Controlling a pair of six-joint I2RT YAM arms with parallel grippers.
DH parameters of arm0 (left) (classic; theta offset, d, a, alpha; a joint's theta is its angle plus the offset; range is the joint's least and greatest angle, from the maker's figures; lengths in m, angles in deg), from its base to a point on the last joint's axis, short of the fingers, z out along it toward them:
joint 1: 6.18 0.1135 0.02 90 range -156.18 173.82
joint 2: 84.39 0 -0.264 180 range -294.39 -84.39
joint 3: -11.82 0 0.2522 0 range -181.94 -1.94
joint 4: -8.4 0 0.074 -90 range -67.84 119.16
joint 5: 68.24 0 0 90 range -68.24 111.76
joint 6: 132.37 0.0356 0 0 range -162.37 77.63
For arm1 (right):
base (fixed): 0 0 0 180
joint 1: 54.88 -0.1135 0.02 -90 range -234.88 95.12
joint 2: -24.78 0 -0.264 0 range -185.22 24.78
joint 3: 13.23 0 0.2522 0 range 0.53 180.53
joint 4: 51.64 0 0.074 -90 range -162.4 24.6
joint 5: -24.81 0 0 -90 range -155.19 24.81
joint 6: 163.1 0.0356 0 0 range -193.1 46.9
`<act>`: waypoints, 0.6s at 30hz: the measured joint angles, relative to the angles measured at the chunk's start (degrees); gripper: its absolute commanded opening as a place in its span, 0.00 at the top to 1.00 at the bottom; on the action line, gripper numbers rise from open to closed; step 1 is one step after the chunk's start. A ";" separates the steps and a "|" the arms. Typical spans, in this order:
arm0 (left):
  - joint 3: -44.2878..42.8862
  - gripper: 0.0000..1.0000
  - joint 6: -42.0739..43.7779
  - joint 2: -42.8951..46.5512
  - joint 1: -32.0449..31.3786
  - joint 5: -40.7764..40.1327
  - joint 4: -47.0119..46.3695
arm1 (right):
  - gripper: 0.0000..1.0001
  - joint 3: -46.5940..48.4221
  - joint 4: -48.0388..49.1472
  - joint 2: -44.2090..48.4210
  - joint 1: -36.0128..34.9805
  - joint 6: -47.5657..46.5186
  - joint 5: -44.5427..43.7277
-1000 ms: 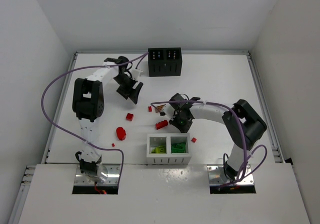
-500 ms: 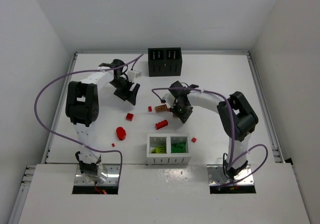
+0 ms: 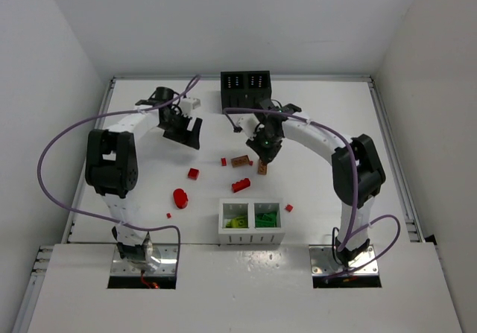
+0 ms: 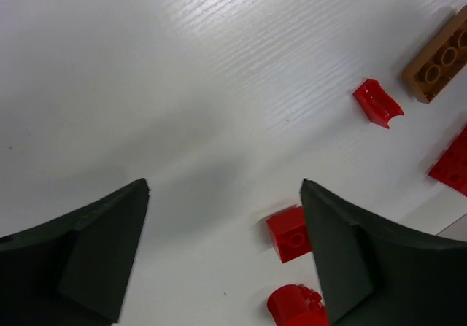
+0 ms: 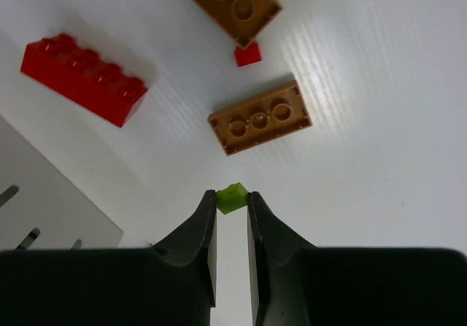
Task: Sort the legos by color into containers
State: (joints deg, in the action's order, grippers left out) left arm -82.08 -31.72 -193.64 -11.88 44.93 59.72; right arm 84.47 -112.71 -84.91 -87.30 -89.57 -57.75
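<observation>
**Table** (image 3: 328, 124): white, walled on three sides, with both arms reaching out over it.

**Containers**
- White box (image 3: 251, 234): at the near middle of the table, two compartments. The left one holds lime green bricks (image 3: 238, 220), the right one dark green bricks (image 3: 265, 217).
- Black box (image 3: 245, 100): at the far middle edge. Its contents cannot be made out.

**Loose bricks on the table, between the two boxes**
- Long red brick (image 3: 241, 185): just beyond the white box.
- Two brown bricks: one (image 3: 240, 161) lying flat, the other (image 3: 262, 167) just to its right.
- Small red piece (image 3: 223, 162): left of the brown pair.
- Square red brick (image 3: 194, 173): further left.
- Rounded red piece (image 3: 180, 197): nearer the arm bases than the square one.
- Tiny red bit (image 3: 169, 215): near the rounded piece.
- Small red brick (image 3: 288, 208): just beside the white box's right end.

**Left jaws**: spread wide with nothing between them, hanging over bare table left of the black box. The wrist view looks down past them at the square red brick and the rounded red piece.

**Right jaws**: pinched on a tiny lime green brick (image 5: 232, 197), held at the very tips. They hang above the table in front of the black box, over the brown bricks and away from the white box.
</observation>
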 measured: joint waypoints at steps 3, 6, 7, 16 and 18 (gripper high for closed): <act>0.28 0.00 -1.95 0.13 0.07 -0.09 -1.14 | 1.00 0.24 -2.23 0.02 0.04 -2.54 2.84; 0.31 0.00 -3.41 0.17 0.09 -0.39 -2.01 | 1.00 0.39 -4.13 0.31 0.17 -5.35 6.27; 0.72 0.00 -3.67 0.46 0.09 -0.59 -2.49 | 1.00 0.42 -4.74 0.55 0.22 -6.36 7.65; 10.51 0.00 -5.38 10.43 0.15 -5.44 -11.30 | 1.00 0.79 -9.14 5.51 1.33 -16.72 20.20; 10.51 0.00 -6.08 10.45 0.17 -6.45 -13.00 | 1.00 1.09 -10.23 6.54 1.55 -20.44 22.93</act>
State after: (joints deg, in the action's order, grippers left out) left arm -71.56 -37.80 -183.20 -11.70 38.49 46.72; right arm 85.57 -122.93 -78.37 -85.75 -110.01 -34.82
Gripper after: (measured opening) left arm 0.995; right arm 0.167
